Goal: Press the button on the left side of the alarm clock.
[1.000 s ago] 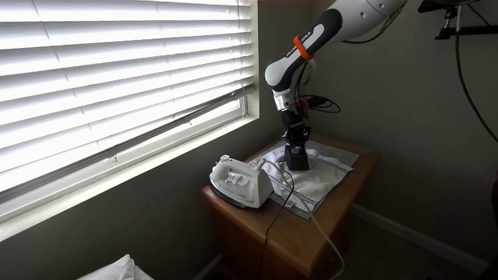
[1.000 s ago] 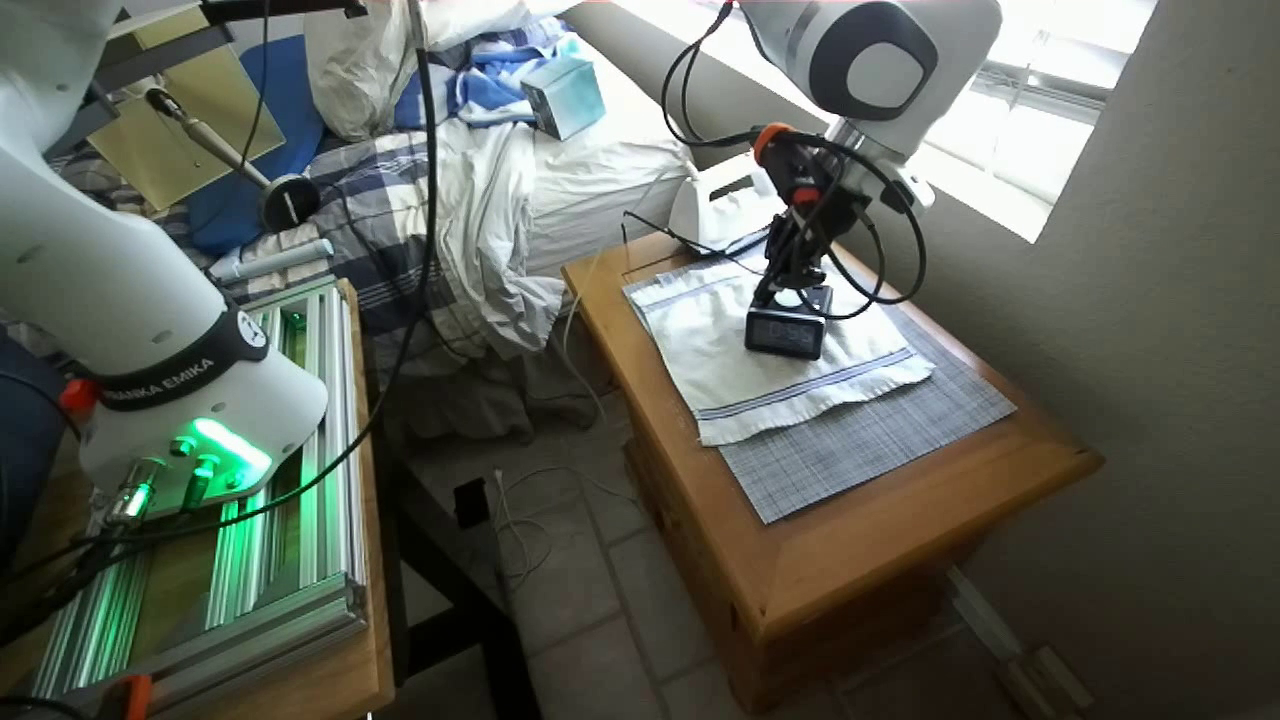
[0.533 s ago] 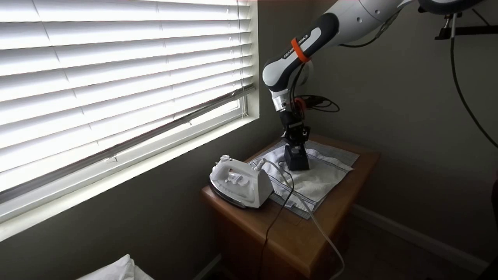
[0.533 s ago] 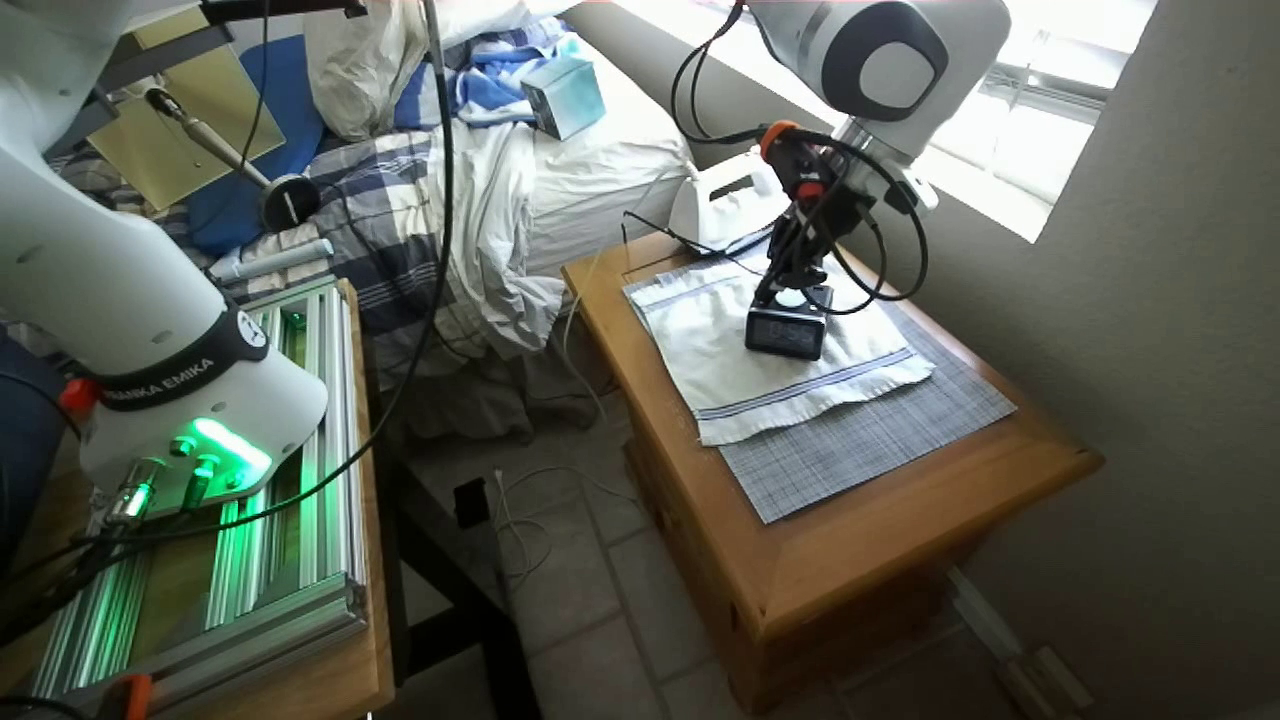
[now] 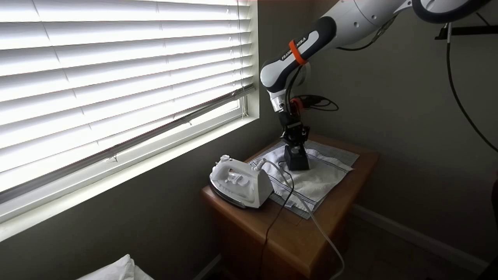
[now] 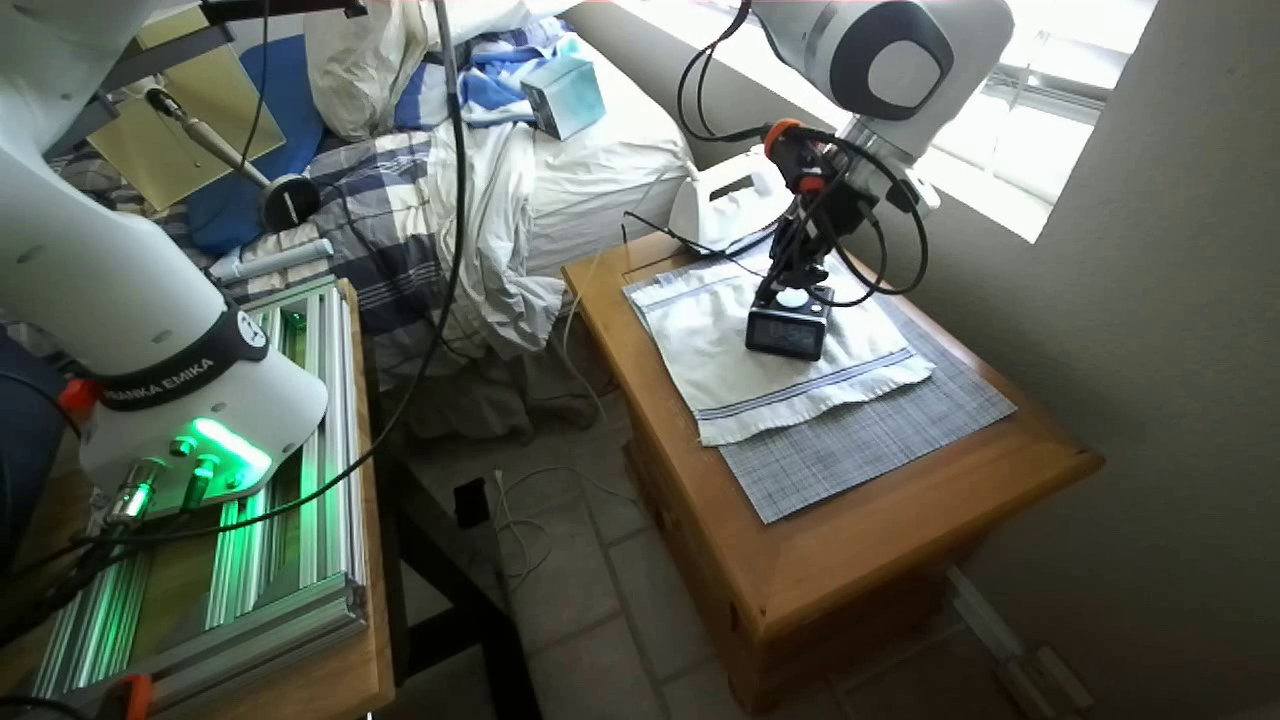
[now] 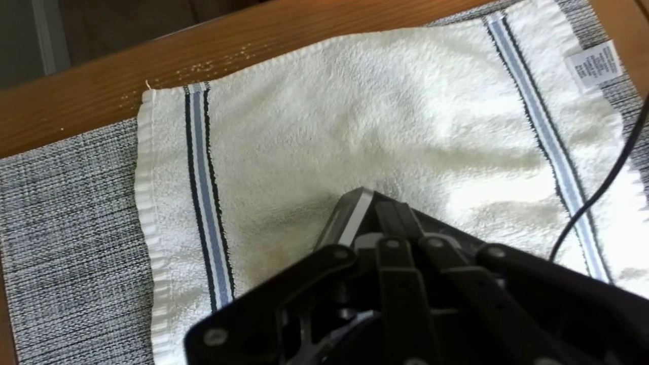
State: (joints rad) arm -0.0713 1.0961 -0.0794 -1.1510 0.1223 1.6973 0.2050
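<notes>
Clock (image 6: 786,336) lies just below the gripper (image 6: 766,295), toward five o'clock in an exterior view; jaws together, any contact unclear.

Place: home bedroom
Furniture: boxy orange-brown wooden cabinet (image 6: 900,510)
Bedding: white-sheeted bed (image 6: 590,200), blue-and-white plaid cover (image 6: 390,170), near the cabinet
Daylight: white slatted window blinds (image 5: 116,66), beside and higher than the cabinet
Appliance: white corded clothes iron (image 5: 243,190), on the cabinet
</notes>
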